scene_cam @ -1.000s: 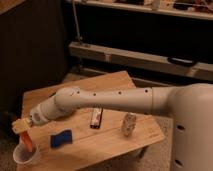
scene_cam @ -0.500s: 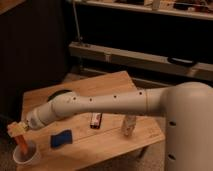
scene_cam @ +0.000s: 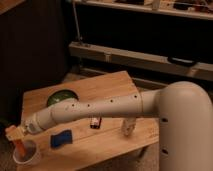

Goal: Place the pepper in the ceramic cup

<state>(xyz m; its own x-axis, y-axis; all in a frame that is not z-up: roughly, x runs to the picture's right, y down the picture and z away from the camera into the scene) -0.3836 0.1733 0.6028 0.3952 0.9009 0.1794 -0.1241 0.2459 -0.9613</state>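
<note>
The white ceramic cup (scene_cam: 27,155) stands at the table's front left corner. The orange-red pepper (scene_cam: 20,146) hangs upright with its lower end inside the cup's rim. My gripper (scene_cam: 14,133), with tan fingers, is just above the cup at the far left and is shut on the pepper's upper end. My white arm reaches across the table from the right.
A green plate (scene_cam: 61,96) sits at the back left of the wooden table (scene_cam: 105,85). A blue block (scene_cam: 61,138) lies right of the cup. A black-and-white bar (scene_cam: 95,122) and a small whitish bottle (scene_cam: 129,126) lie under the arm. Dark shelving stands behind.
My gripper has stayed at the cup and come down, and the pepper's lower end has stayed in the cup's mouth.
</note>
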